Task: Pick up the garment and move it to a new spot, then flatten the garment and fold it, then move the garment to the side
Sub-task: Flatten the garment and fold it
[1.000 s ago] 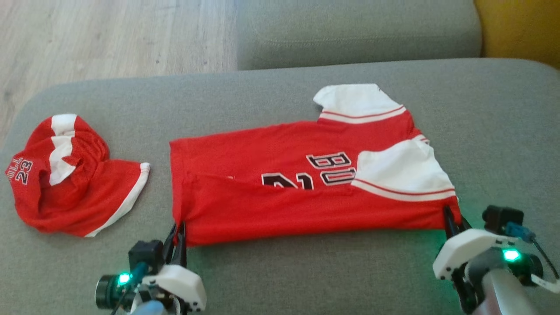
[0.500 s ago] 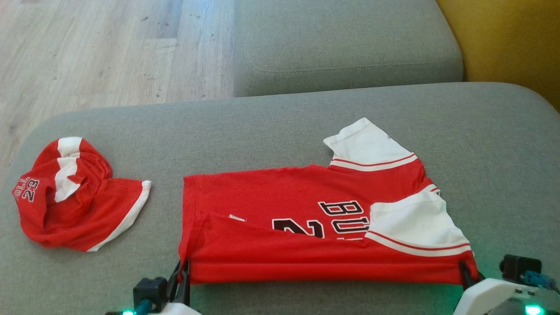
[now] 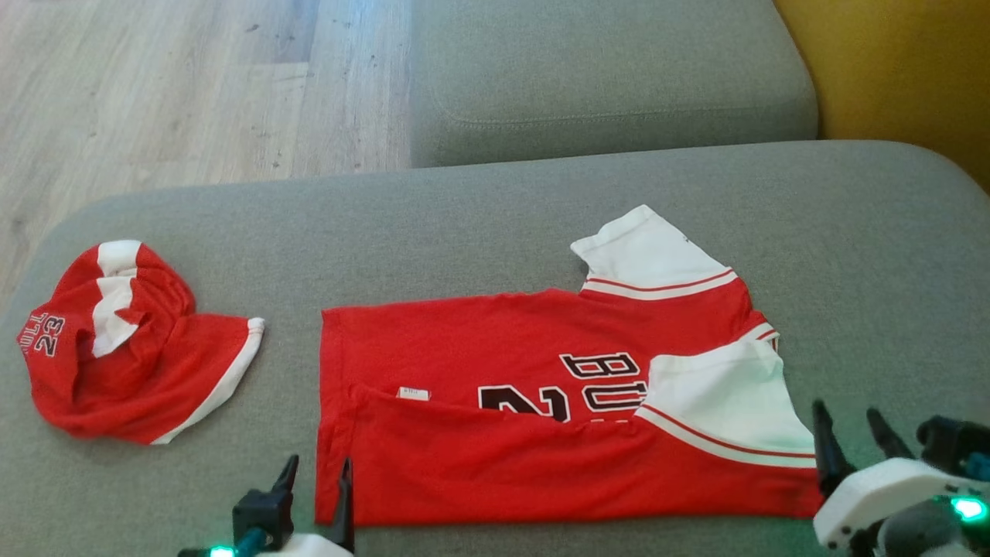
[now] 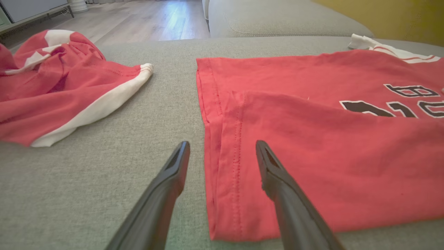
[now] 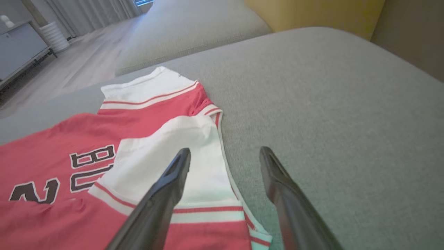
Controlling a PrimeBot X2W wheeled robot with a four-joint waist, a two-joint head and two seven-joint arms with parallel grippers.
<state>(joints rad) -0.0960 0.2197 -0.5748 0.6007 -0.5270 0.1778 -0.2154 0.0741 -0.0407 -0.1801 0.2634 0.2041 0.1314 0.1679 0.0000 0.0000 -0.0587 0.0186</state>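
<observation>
Both jaws gape astride the jersey (image 3: 495, 348) edges; left wrist view adds a crumpled red garment (image 4: 59, 90).

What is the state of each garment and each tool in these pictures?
Red jersey shirt with white sleeves: flat, near long edge folded over, not held.
Red and white crumpled garment: bunched in a heap, untouched.
Left tool: open, astride the shirt's hem edge.
Right tool: open, at the shirt's sleeve end.

Red jersey (image 3: 503, 363) with white sleeves and black lettering on grey cushion (image 3: 464, 224).
</observation>
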